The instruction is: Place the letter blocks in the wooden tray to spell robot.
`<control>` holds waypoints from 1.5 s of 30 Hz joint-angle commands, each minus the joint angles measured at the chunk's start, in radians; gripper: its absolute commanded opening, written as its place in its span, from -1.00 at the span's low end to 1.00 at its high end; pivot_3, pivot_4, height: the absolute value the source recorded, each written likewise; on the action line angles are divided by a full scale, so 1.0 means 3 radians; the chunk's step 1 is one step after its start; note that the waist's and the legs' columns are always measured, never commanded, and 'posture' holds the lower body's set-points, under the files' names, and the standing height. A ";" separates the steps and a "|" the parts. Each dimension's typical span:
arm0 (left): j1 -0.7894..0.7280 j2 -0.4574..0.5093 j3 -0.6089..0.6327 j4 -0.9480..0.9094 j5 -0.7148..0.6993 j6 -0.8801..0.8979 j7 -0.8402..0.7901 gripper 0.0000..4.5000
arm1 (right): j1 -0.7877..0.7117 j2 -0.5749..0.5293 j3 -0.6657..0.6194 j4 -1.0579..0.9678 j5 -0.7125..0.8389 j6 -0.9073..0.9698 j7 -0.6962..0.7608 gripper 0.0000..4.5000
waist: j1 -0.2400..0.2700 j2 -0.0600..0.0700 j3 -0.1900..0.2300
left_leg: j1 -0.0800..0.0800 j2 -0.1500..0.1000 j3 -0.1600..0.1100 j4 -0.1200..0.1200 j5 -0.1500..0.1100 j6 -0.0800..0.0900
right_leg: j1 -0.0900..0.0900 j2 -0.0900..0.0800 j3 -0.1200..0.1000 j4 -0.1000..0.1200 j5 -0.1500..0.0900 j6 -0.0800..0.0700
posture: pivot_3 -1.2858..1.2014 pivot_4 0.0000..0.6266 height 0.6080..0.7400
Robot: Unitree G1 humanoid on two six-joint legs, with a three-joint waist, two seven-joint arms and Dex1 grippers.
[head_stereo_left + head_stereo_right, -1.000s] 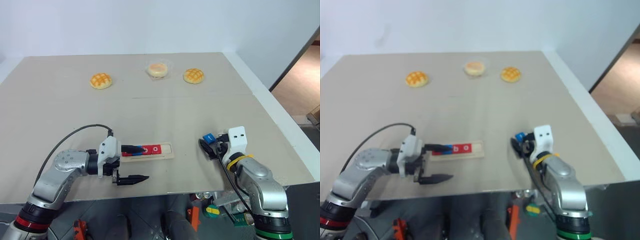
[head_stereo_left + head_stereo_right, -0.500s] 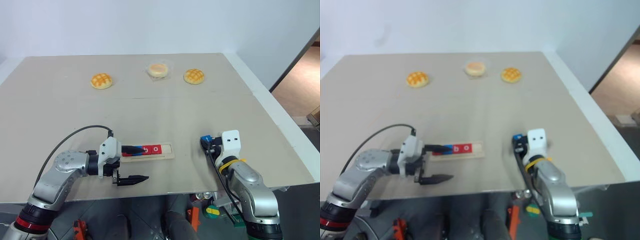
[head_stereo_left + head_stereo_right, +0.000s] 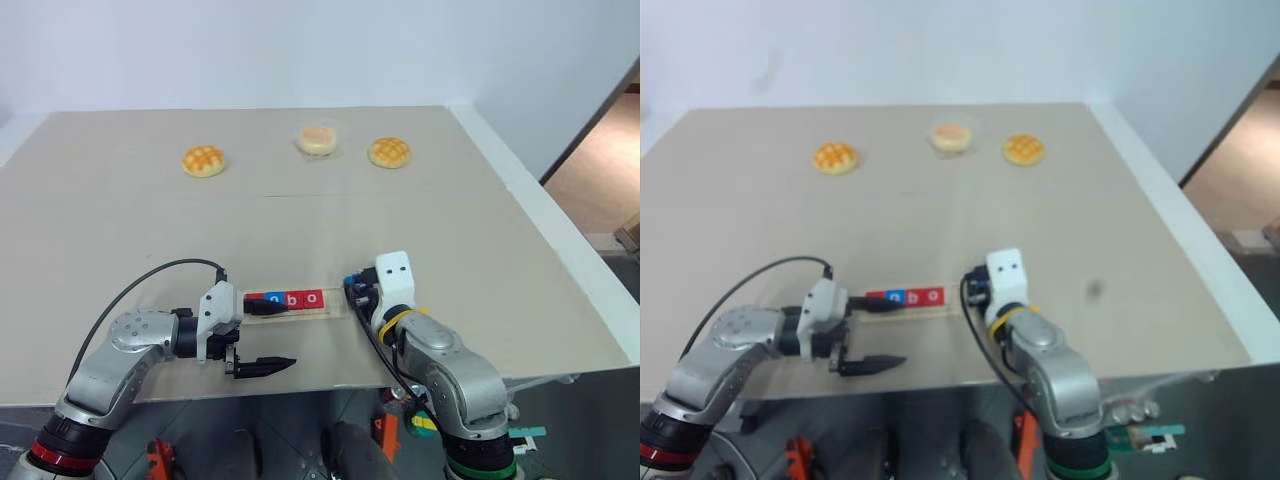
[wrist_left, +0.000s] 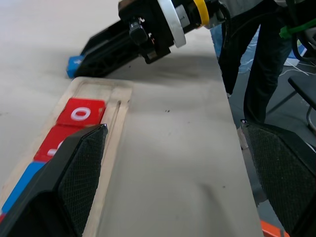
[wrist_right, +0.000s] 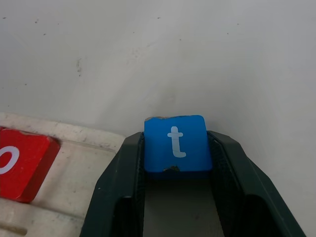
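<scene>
Leftward across the beige table (image 3: 300,220) came right fingers (image 5: 123,197) clamping the t block (image 5: 177,143); left fingers (image 4: 79,168) apart.

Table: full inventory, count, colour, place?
Wooden tray: 1, pale wood, near edge of the table.
Letter blocks in tray: 4; red o rightmost, blue among the others, one slot free at the right end.
Blue t block: 1, in the right gripper, just off the tray's right end.
Buns: 2, golden, far side, left and right.
Wrapped bun: 1, pale, between them.
Left gripper: open, at the tray's left end.
Right gripper: shut on the t block.
</scene>
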 commanded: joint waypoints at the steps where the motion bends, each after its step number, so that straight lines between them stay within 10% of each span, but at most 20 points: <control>1: -0.0016 -0.0038 0.0037 -0.0050 0.0012 -0.0098 0.0038 1.00 | -0.0022 -0.0004 0.0033 -0.0120 -0.0015 0.0049 -0.0021 -0.46 | -0.0002 0.0000 0.0000 | 0.0000 0.0000 0.0000 0.0000 0.0000 0.0000 | 0.0000 0.0000 0.0000 -0.0001 0.0000 0.0001 | 0.03 -0.52 0.99; 19: 0.0034 -0.0284 0.0197 -0.0025 0.0104 -0.0274 0.0485 1.00 | 0.0132 -0.0020 -0.0051 -0.0259 0.0003 0.0165 -0.0021 -0.46 | -0.0004 -0.0001 -0.0001 | 0.0000 0.0001 -0.0007 0.0000 0.0000 0.0000 | 0.0001 0.0002 -0.0005 0.0001 0.0001 -0.0002 | 0.03 -0.52 0.99; 27: 0.0077 -0.0263 0.0194 -0.0060 0.0104 -0.0285 0.0518 1.00 | 0.0041 -0.0140 -0.0191 -0.0459 0.0002 0.0233 0.0012 0.92 | -0.0003 -0.0001 -0.0001 | 0.0000 0.0000 -0.0007 0.0001 0.0000 0.0000 | 0.0001 0.0001 -0.0006 0.0001 0.0002 -0.0001 | 0.03 -0.52 0.99; 36: 0.0032 -0.0253 0.0143 -0.0016 0.0171 -0.0382 0.0447 1.00 | -0.0860 -0.1711 -0.0477 0.0403 0.0652 -0.0344 0.1908 0.97 | -0.0009 0.0000 0.0000 | 0.0005 0.0000 -0.0005 0.0003 0.0000 0.0002 | 0.0007 0.0003 -0.0005 -0.0003 0.0004 -0.0001 | 0.03 -0.52 0.99; 45: 0.0002 -0.0277 0.0129 -0.0055 0.0153 -0.0330 0.0430 1.00 | -0.1308 -0.1951 0.0348 0.2188 0.0376 -0.2524 0.3883 0.97 | -0.0022 0.0003 0.0003 | 0.0006 0.0003 -0.0004 0.0000 -0.0005 0.0010 | 0.0005 0.0008 -0.0004 -0.0002 0.0000 -0.0004 | 0.03 -0.52 0.99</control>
